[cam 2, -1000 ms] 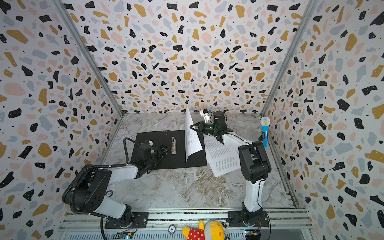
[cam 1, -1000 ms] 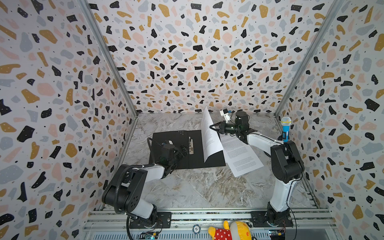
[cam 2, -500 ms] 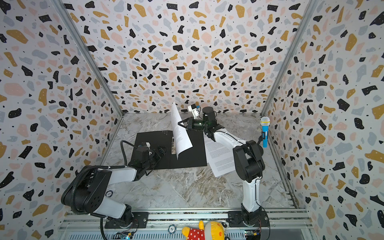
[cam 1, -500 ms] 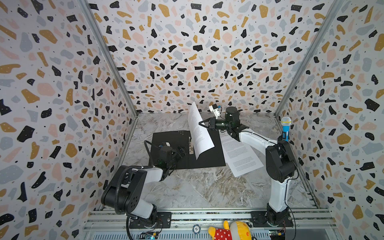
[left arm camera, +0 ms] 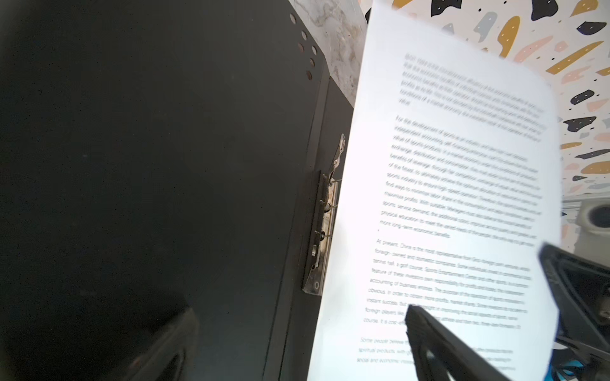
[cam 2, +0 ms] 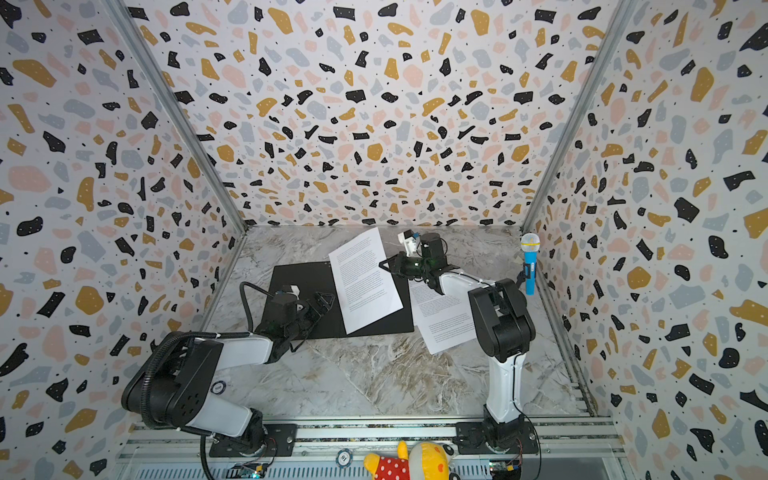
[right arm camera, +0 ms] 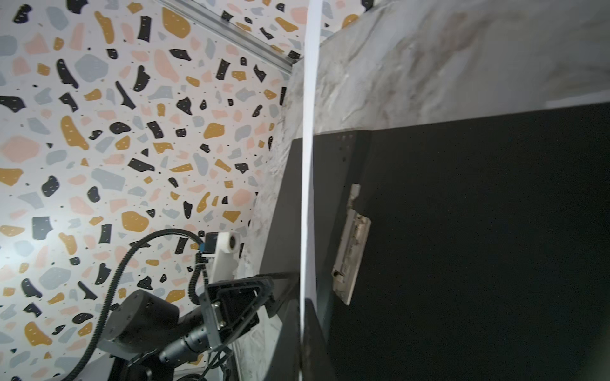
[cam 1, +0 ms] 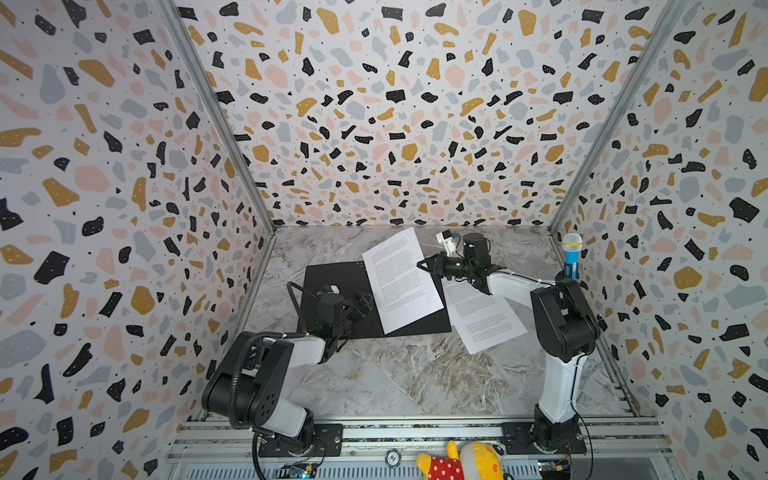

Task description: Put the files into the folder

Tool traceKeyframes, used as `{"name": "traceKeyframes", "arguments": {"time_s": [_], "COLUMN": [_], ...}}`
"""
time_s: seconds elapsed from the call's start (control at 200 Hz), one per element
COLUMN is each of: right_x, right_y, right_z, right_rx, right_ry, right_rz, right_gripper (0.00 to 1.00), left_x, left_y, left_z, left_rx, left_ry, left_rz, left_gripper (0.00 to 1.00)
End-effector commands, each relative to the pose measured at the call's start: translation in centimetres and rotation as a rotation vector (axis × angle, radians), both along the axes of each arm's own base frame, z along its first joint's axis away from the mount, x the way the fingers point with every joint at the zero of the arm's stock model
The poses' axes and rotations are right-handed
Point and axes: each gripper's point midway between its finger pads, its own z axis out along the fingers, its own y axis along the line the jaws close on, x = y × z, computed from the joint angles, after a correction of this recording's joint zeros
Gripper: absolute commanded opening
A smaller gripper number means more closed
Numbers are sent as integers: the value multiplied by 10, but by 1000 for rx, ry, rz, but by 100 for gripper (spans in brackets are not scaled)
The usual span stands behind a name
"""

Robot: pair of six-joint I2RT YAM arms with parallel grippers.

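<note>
The folder (cam 1: 332, 274) lies open, black side up, on the bench (cam 1: 395, 374). My right claw (cam 1: 422, 265) pinches the sheet (cam 1: 401, 282) by one long edge, so it hangs tilted over the right leaf, beside the clip (left arm camera: 321, 231). My left claw (cam 1: 363, 301), spread wide and empty, sits over the left leaf, probably to steady it. The other sheets (cam 1: 484, 318) overlap the folder's right edge. The bench front is free.
</note>
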Motion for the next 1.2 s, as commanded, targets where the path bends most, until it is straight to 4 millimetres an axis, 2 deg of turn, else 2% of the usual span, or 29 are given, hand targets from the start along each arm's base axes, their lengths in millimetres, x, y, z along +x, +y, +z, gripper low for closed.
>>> {"name": "traceKeyframes", "arguments": {"time_s": [0.0, 0.315, 0.701, 0.946, 1.196], "right_x": [3, -6, -7, -13, -13], "right_y": [-16, -44, -57, -53, -46], "right_z": [-8, -37, -53, -60, -56], "right_rx": [-45, -94, -120, -94, -64], "right_ry": [-40, -7, 34, 64, 69], "right_rz": [-35, -89, -146, -137, -120], "right_gripper": [0, 0, 0, 0, 0], "left_x": [0, -1, -3, -3, -4], "left_y": [2, 2, 1, 1, 2], "left_z": [-3, -7, -11, -12, -13], "left_rx": [-5, -15, -22, -24, -23], "left_ry": [-10, 0, 7, 9, 9], "left_rz": [5, 5, 4, 6, 5], "left_gripper": [100, 100, 100, 100, 100]}}
